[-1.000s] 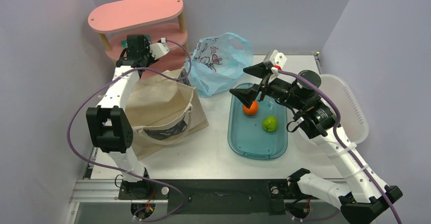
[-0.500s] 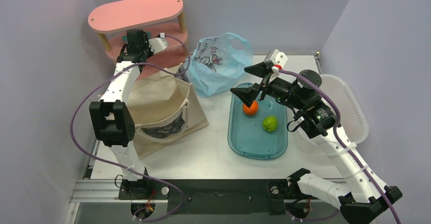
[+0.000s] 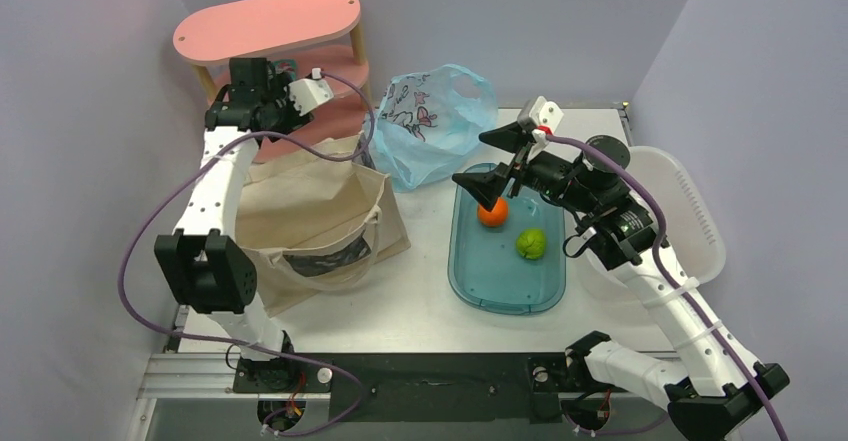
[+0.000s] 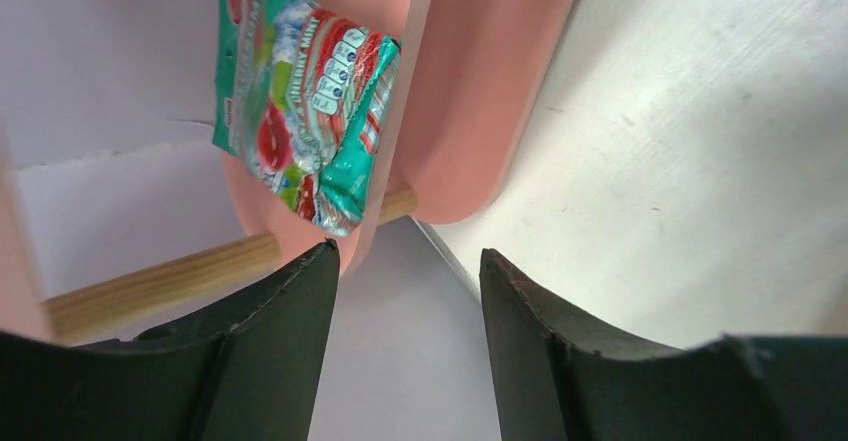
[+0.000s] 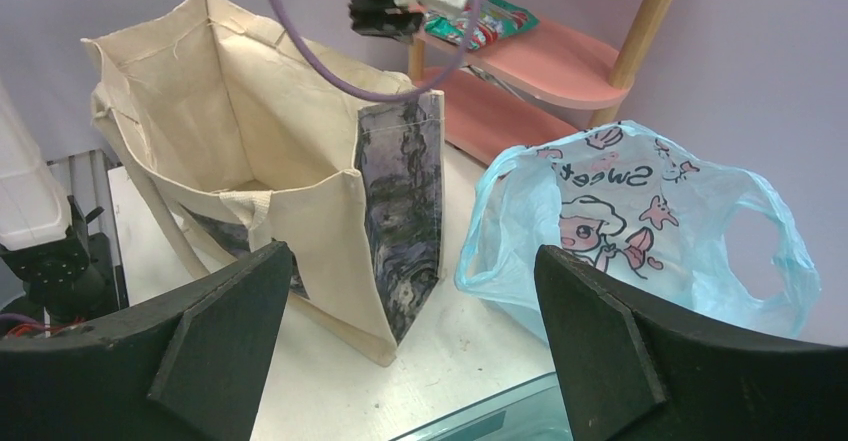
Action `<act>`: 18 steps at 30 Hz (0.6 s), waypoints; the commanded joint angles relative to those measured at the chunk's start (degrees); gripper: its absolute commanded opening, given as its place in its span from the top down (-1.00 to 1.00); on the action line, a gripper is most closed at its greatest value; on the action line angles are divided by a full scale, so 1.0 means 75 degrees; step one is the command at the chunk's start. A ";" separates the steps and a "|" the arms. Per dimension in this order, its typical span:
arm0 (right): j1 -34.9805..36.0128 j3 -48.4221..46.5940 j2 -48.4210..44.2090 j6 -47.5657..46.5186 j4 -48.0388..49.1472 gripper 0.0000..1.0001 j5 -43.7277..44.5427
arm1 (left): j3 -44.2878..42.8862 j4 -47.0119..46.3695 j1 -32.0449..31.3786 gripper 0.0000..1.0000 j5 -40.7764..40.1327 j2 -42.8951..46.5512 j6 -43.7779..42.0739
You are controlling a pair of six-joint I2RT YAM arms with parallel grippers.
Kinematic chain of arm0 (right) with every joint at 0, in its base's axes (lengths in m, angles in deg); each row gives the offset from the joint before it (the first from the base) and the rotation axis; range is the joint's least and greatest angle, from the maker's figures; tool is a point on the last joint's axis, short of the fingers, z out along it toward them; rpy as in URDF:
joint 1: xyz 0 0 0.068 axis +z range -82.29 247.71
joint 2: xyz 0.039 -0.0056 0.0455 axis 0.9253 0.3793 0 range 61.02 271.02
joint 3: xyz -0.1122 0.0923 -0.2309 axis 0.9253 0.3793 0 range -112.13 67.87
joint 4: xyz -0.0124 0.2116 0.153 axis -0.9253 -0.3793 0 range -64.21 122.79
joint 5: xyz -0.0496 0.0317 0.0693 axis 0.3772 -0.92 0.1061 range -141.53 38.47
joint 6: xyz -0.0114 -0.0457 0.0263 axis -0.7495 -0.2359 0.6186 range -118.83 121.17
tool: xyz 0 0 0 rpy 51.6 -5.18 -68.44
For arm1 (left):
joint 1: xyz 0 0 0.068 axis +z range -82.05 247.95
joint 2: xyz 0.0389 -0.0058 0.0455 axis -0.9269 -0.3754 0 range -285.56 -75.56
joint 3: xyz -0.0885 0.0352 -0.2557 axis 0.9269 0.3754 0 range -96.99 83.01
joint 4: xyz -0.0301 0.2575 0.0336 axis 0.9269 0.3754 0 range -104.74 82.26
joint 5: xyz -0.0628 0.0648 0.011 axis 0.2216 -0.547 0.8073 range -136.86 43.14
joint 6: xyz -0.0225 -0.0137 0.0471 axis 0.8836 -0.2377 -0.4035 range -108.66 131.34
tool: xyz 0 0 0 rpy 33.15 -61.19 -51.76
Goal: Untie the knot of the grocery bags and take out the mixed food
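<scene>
Pale lilac walls (image 3: 80, 211) enclose the scene on three sides; a pink tiered shelf (image 3: 268, 23) with wooden legs stands upper left; a white table (image 3: 420, 306) fills the centre.

packet (image 4: 300, 111) print blurred, bag (image 5: 620, 231) interior visible

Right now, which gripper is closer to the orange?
Right. The right gripper hangs open high above the orange in the teal tub. The left gripper is far off at the pink shelf, by the snack packet.
</scene>
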 commanded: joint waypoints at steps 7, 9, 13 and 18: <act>-0.0045 -0.0306 0.0560 0.0256 0.0050 -0.70 0.0393 | 0.0061 0.1458 -0.0419 -0.09 0.1732 0.2427 0.1853; -0.0039 -0.0624 0.0936 0.0186 -0.0398 -0.68 0.0799 | 0.0075 0.1483 -0.0452 -0.11 0.1837 0.2685 0.2553; -0.0060 -0.1212 0.1811 -0.0459 -0.1147 -0.66 0.1730 | 0.0101 0.1619 -0.0455 -0.13 0.2444 0.3148 0.4049; -0.0130 -0.1750 0.2949 -0.1711 -0.1475 -0.68 0.1664 | 0.0652 0.1155 -0.0629 -0.16 0.3206 0.3884 0.5517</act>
